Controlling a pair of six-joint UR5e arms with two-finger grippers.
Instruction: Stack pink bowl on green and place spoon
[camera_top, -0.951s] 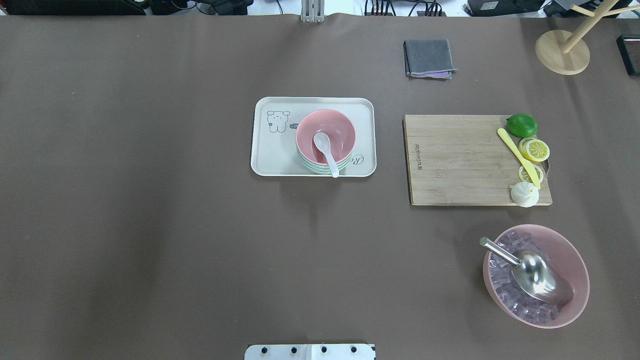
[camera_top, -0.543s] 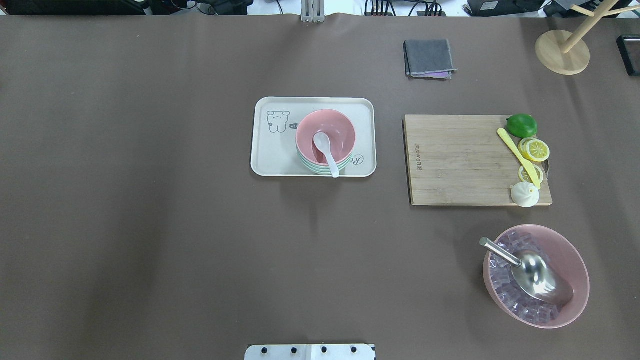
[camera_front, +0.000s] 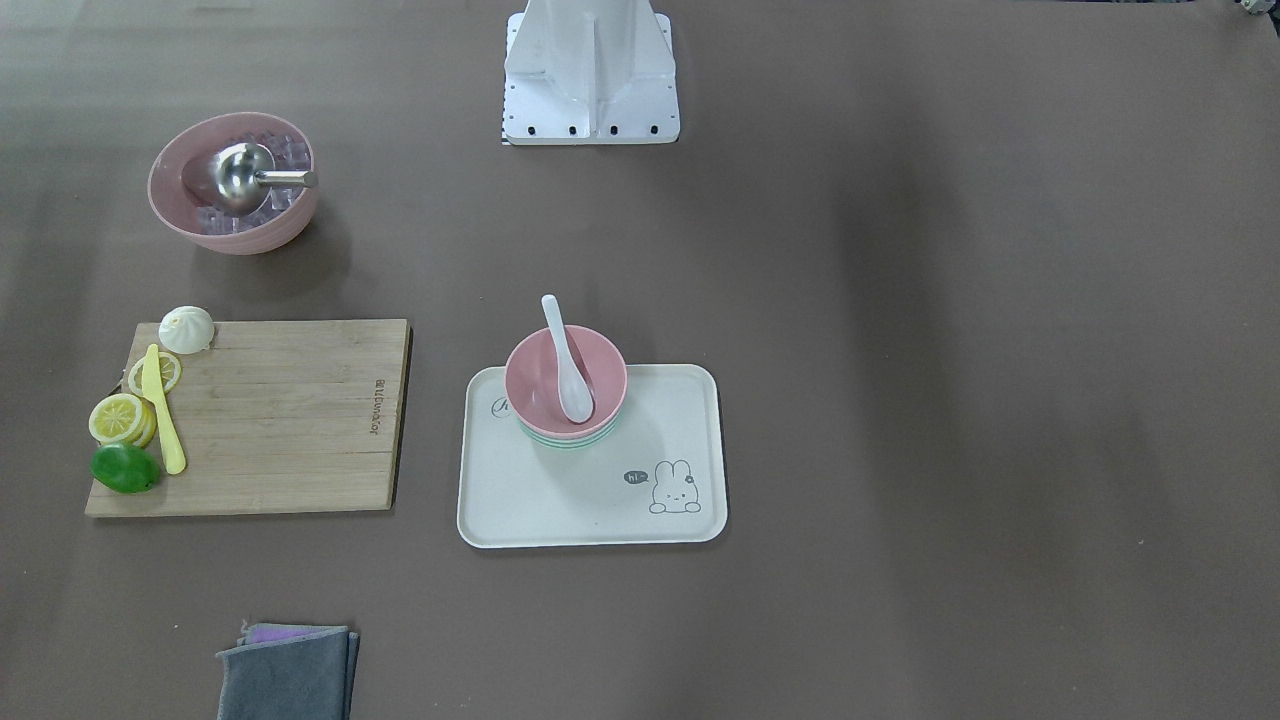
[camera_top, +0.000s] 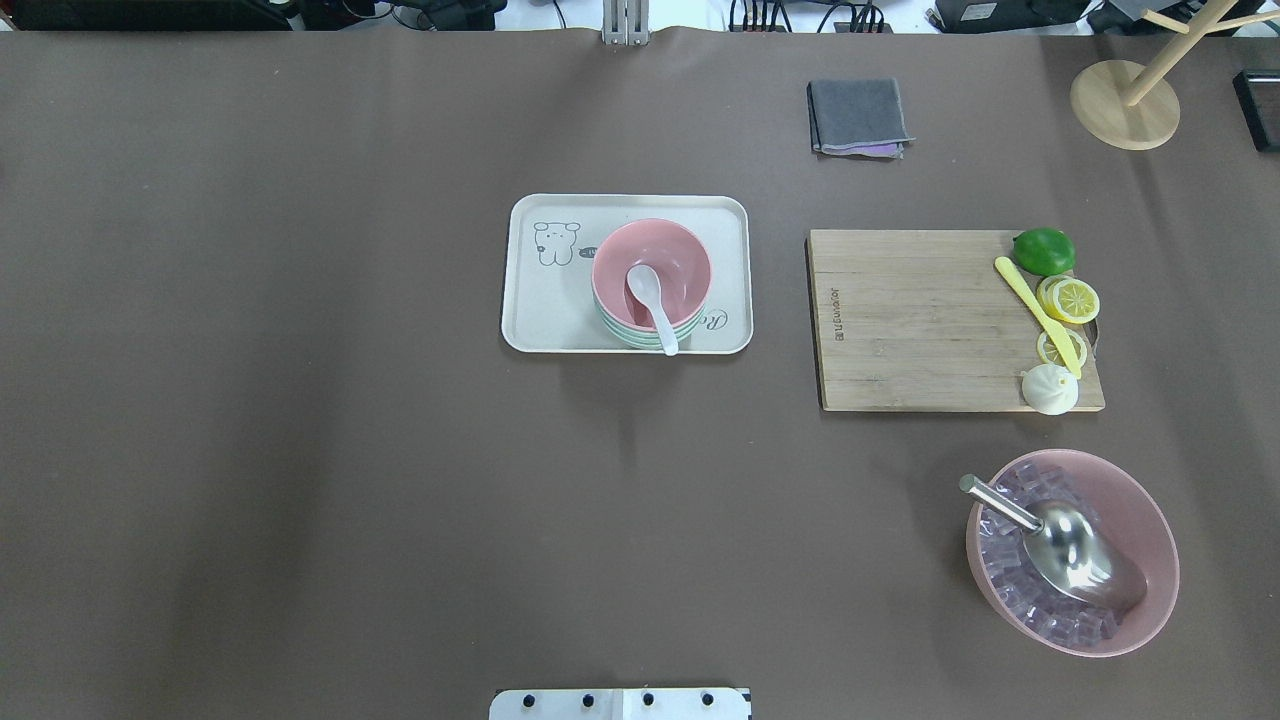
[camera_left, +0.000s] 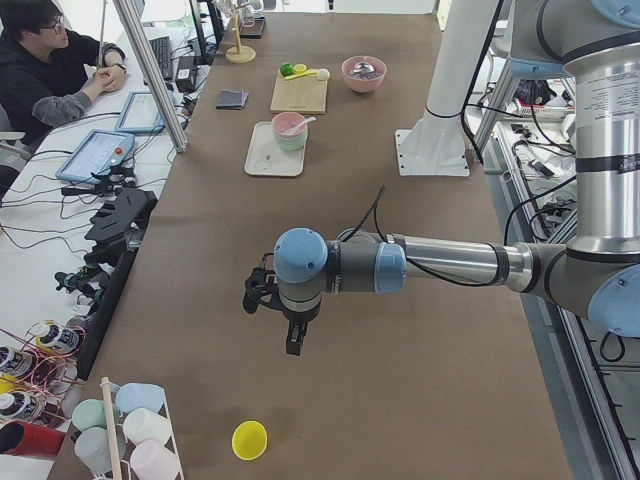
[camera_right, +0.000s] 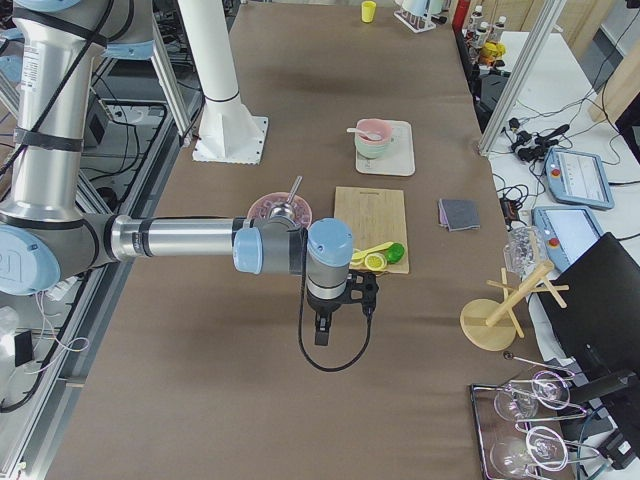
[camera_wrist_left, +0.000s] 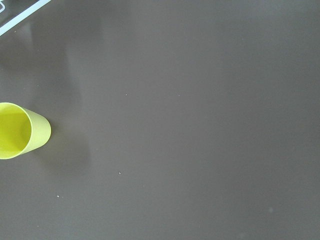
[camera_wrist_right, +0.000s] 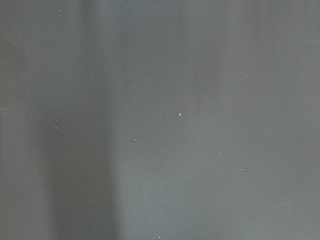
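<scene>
The pink bowl (camera_top: 651, 270) sits stacked on the green bowl (camera_top: 640, 338), whose side shows below it, on the cream tray (camera_top: 540, 300). The white spoon (camera_top: 652, 305) lies in the pink bowl, its handle over the rim toward the robot. The stack also shows in the front-facing view (camera_front: 565, 378). My left gripper (camera_left: 293, 345) hangs over bare table far to the left, and my right gripper (camera_right: 320, 335) hangs far to the right. Both show only in the side views, so I cannot tell whether they are open or shut.
A wooden cutting board (camera_top: 920, 320) with a lime, lemon slices, a yellow knife and a bun lies right of the tray. A large pink bowl (camera_top: 1150, 560) holds ice cubes and a metal scoop. A grey cloth (camera_top: 858, 117) lies at the back. A yellow cup (camera_wrist_left: 20, 131) lies near the left gripper.
</scene>
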